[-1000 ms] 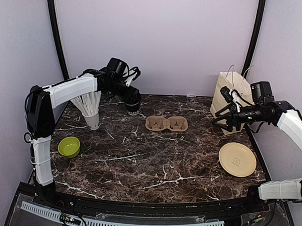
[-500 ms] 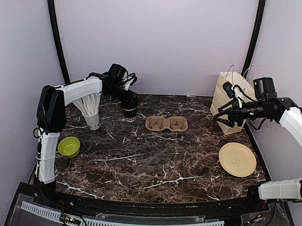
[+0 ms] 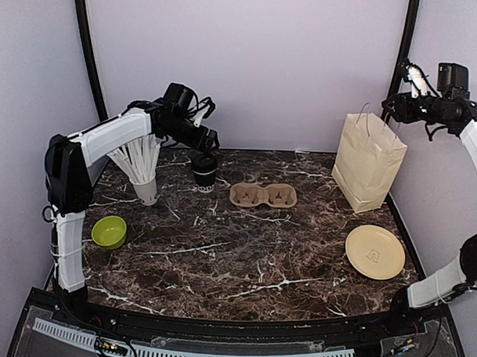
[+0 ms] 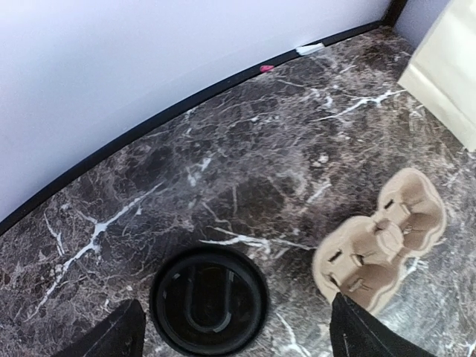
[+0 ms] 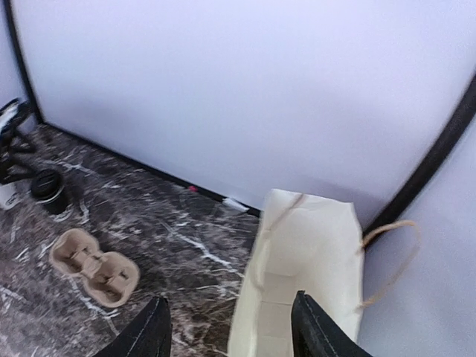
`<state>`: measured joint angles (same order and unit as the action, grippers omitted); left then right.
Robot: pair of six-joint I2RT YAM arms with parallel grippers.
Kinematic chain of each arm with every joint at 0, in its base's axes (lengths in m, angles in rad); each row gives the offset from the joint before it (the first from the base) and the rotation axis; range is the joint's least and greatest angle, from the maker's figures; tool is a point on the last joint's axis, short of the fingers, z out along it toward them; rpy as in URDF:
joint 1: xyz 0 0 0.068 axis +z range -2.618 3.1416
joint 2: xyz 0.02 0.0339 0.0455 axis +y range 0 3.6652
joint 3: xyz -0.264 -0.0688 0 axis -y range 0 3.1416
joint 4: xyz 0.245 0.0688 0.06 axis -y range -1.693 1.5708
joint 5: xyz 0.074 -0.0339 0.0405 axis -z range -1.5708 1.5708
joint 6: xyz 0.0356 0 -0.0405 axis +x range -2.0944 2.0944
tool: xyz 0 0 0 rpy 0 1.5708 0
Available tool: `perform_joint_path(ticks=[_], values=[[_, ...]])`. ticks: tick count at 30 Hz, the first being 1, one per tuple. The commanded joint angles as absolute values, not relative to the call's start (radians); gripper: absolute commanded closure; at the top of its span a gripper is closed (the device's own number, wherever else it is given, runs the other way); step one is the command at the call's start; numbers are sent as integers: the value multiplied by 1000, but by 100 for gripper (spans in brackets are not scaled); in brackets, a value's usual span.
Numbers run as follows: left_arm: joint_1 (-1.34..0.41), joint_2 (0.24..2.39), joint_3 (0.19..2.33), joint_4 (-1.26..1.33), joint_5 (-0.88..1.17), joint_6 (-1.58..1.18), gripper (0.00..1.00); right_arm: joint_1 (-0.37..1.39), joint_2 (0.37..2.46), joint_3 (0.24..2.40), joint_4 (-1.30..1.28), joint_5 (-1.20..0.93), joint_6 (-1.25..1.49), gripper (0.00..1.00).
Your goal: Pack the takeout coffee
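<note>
The takeout coffee (image 3: pixel 203 170), a dark cup with a round black lid, stands upright on the marble table left of the cup carrier. My left gripper (image 3: pixel 201 141) hovers just above it, open and empty. In the left wrist view the black lid (image 4: pixel 210 301) lies between the spread fingertips (image 4: pixel 111 338), apart from both. My right gripper (image 3: pixel 399 99) is raised high above the open paper bag (image 3: pixel 368 161), open and empty. The right wrist view looks down into the bag's mouth (image 5: pixel 305 275) past my gripper (image 5: pixel 230 335); the coffee (image 5: pixel 48 190) shows far left.
A tan two-cup carrier (image 3: pixel 263 195) lies mid-table, also in the left wrist view (image 4: pixel 383 238). A pale cup of white straws (image 3: pixel 144 174) stands left of the coffee. A lime-green bowl (image 3: pixel 109 231) sits front left, a tan plate (image 3: pixel 375 251) front right.
My left gripper set the coffee down on the table, let go and rose slightly. My right arm swung up from in front of the bag to high above it.
</note>
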<state>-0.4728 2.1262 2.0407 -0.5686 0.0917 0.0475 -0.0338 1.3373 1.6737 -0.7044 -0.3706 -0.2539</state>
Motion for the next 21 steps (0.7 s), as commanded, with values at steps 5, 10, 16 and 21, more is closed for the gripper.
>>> perform_joint_path(ticks=[5,10,16,21], values=[[-612,1784,1810,-494,194,51,12,-205,1478,1767,-683,-203,-170,47],[-640,1704,1702,-477,279,16,14,-227,1599,1849,-754,-220,-182,43],[-649,1649,1624,-447,301,19,16,-234,1703,1879,-760,-283,-181,46],[-649,1660,1611,-443,316,29,18,-234,1784,1916,-793,-316,-183,59]])
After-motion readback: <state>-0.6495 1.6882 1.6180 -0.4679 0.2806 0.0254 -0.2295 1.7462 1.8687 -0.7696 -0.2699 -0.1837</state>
